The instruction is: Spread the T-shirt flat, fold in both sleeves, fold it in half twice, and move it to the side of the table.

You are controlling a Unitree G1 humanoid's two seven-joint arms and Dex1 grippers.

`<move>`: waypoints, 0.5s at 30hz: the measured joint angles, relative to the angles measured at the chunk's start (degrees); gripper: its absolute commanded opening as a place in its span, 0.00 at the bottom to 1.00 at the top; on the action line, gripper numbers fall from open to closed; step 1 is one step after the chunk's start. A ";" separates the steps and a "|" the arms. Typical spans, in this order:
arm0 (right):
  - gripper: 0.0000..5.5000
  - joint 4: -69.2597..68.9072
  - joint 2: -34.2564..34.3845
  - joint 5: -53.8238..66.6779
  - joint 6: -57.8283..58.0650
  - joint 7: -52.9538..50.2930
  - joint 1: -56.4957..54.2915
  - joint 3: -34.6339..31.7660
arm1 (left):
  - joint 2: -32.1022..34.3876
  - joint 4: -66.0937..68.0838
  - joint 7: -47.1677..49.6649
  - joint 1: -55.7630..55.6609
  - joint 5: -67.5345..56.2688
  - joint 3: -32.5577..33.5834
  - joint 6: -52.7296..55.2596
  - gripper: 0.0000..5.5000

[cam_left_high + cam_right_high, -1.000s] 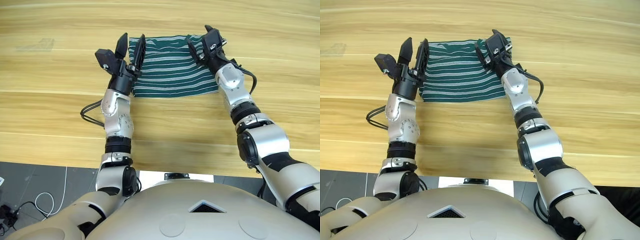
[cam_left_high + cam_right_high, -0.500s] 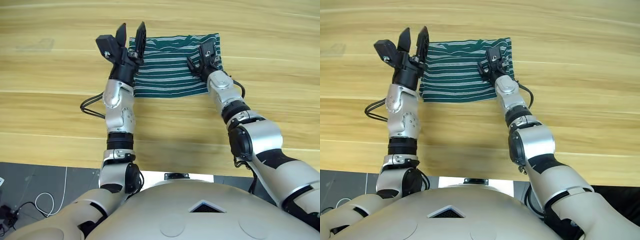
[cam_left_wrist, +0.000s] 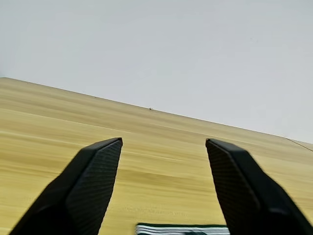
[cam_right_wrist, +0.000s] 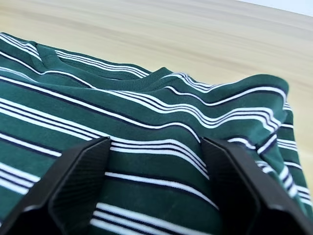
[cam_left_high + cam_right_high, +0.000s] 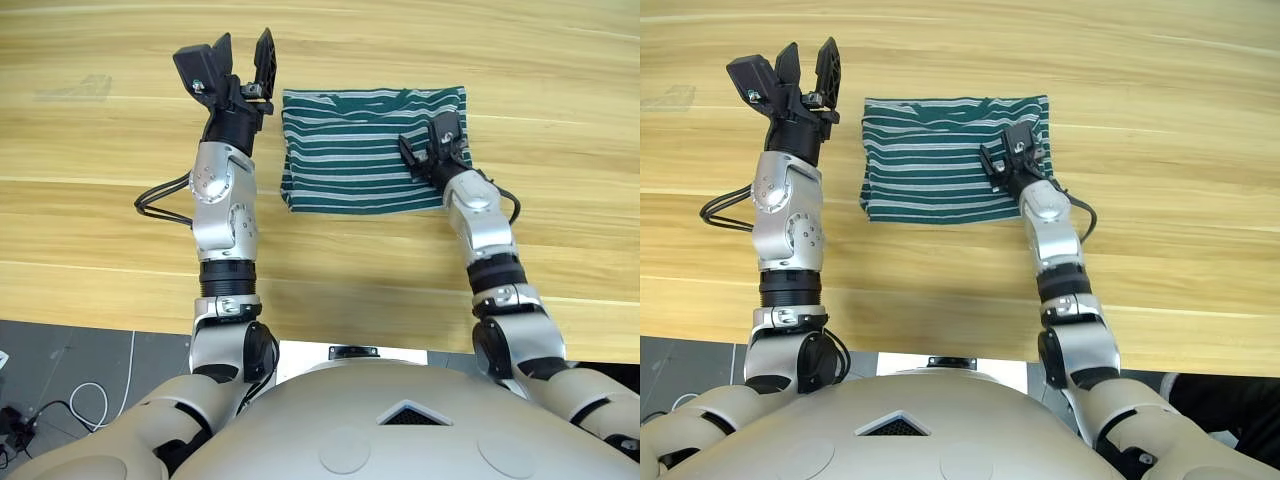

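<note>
Change: Since the earlier frames the T-shirt (image 5: 372,165) has slid toward the robot's right across the table (image 5: 100,210). The right gripper (image 5: 432,142) has come down onto it. The left gripper (image 5: 245,55) has come off the shirt's left edge and now stands raised beside it, apart from the cloth.
Meaning: The shirt is already a compact striped rectangle, so the folds look done. The step in hand is probably the push to the side of the table. It has gone only a short way and is not yet near an edge.
Shirt: It lies flat on the wood, collar edge away from the robot, with its near left corner slightly rounded.
Left fingers: These fingers (image 3: 90,188) are spread with nothing between them, over bare wood. A sliver of the shirt's edge shows below them in the left wrist view.
Right fingers: These fingers (image 4: 73,186) are spread and laid on the shirt's right part. Cloth lies under and between them, pressed rather than pinched as far as can be told.
Risk: With one arm dragging, the top layers may creep or bunch.
</note>
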 measured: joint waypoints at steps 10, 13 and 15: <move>0.62 -31.36 -7.69 0.32 18.76 4.51 18.21 4.24 | 2.25 11.25 -1.71 -2.70 5.38 -2.22 -1.59 0.58; 0.62 -30.30 -7.05 0.43 15.28 3.19 18.11 3.91 | 3.30 14.89 -4.78 -3.78 7.34 -4.06 -4.87 0.58; 0.62 -30.23 -6.33 1.11 9.50 2.68 18.17 2.95 | 4.55 16.86 -6.57 -4.36 8.65 -4.76 -7.40 0.58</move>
